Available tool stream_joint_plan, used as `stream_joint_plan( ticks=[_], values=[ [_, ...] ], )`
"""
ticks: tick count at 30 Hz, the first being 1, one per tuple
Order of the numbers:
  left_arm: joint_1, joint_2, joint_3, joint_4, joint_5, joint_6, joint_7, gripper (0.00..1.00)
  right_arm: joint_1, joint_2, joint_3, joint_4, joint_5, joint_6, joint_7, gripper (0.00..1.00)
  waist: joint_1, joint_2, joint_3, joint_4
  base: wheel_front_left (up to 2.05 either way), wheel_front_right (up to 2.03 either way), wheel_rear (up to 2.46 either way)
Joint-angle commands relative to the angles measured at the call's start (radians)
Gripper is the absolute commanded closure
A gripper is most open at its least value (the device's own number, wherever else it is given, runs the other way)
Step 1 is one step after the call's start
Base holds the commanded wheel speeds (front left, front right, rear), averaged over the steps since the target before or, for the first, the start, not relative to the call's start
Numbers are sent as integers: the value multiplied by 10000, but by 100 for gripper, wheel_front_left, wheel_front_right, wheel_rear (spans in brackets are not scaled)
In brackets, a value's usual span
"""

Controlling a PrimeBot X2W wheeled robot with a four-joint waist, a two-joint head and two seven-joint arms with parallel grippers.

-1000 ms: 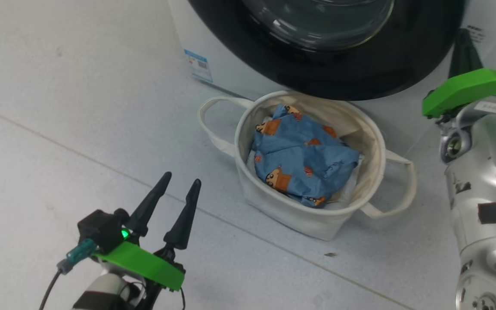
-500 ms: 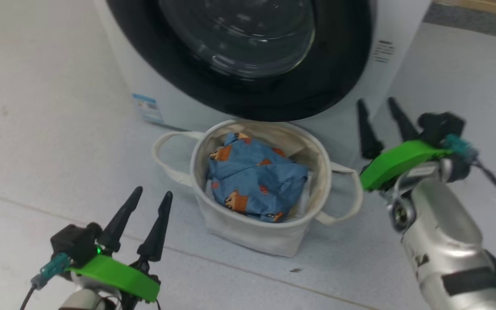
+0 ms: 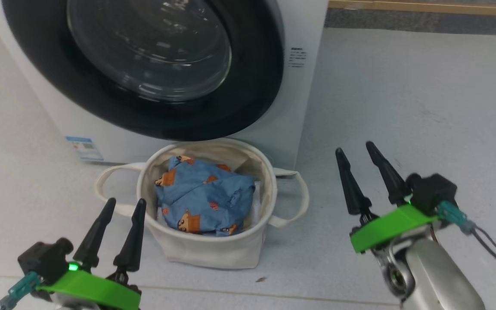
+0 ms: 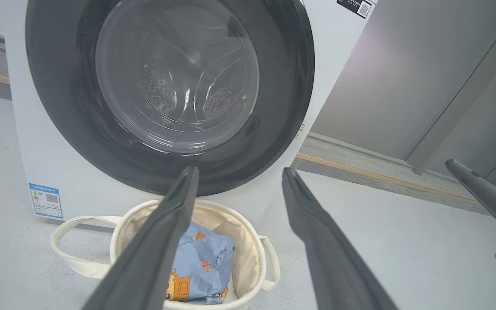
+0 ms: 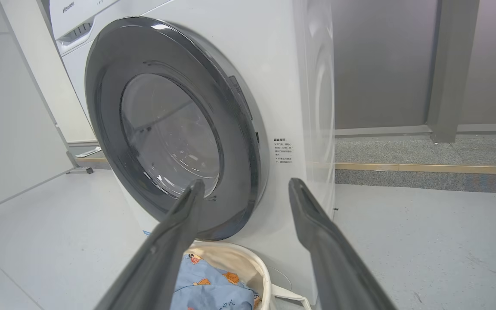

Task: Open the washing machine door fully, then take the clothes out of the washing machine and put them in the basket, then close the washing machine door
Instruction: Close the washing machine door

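Sitting on the floor just in front of the washing machine (image 3: pixel 299 107), below the lower edge of its door (image 3: pixel 252 103), the basket (image 3: pixel 213 254) stands upright with its loop handles out to either side. Contents: the clothes (image 3: pixel 205 200), one crumpled blue bundle with orange figures, wholly inside the rim; a bit of white fabric shows beneath it on the right. Door shut flat against the machine front; steel drum visible through the glass. Low by the basket's left side, the left gripper (image 3: pixel 125 201) points toward the machine, fingers spread, nothing between them. Over bare floor right of the basket, apart from it, the right gripper (image 3: pixel 354 147) is likewise spread and empty.
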Motion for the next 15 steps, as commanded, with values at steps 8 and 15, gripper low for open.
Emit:
stream_joint_plan(
  ticks=[8, 15],
  values=[
    [70, 412, 545, -686, -299, 156, 156, 0, 1725, 419, -788, -2009, -644, -2, 39, 0, 0, 0, -62, -584, 0, 0, 0],
    [36, 423, 476, -728, -250, 190, 149, 0, 1997, 522, -964, -2694, -846, -2, 421, 0, 0, 0, 13, -534, 0, 0, 0]
  ],
)
